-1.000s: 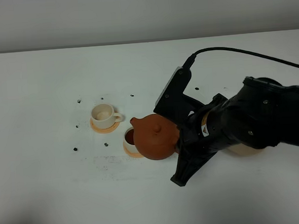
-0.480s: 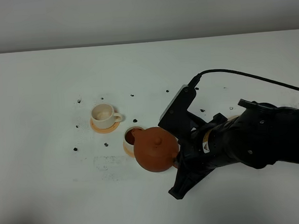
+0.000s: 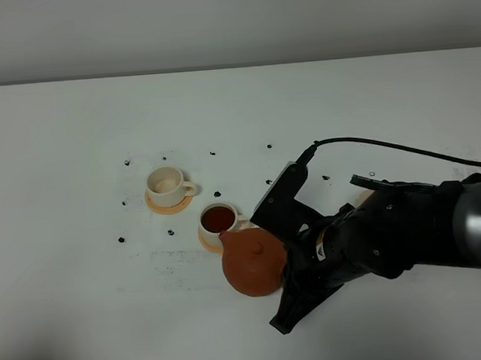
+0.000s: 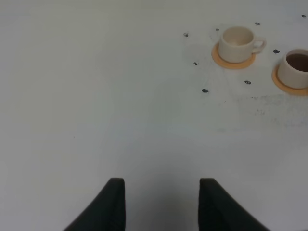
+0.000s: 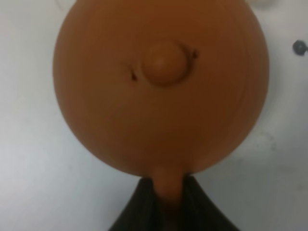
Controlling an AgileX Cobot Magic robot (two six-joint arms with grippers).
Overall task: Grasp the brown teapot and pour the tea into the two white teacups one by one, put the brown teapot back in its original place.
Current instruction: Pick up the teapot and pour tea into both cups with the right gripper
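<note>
The brown teapot [image 3: 250, 263] is held by its loop handle in my right gripper [image 3: 288, 264], just in front of the nearer white teacup [image 3: 218, 220], which holds dark tea. Its spout points at that cup. The farther teacup [image 3: 166, 184] looks empty. Each cup sits on an orange coaster. In the right wrist view the teapot [image 5: 161, 86] fills the frame, with its handle between the fingers [image 5: 144, 207]. My left gripper [image 4: 161, 187] is open and empty over bare table, with both cups [image 4: 237, 42] [image 4: 296, 67] far from it. The pale beige disc [image 3: 362, 197] is mostly hidden behind the right arm.
The white table [image 3: 83, 279] carries several small black specks around the cups [image 3: 127, 163]. A black cable [image 3: 402, 147] runs from the right arm to the right edge. The right arm's bulk covers the table's right front.
The right gripper has drawn the teapot toward the front, off the nearer cup, and tipped it back level. That cup's dark tea now shows fully. The left gripper has not visibly moved.
</note>
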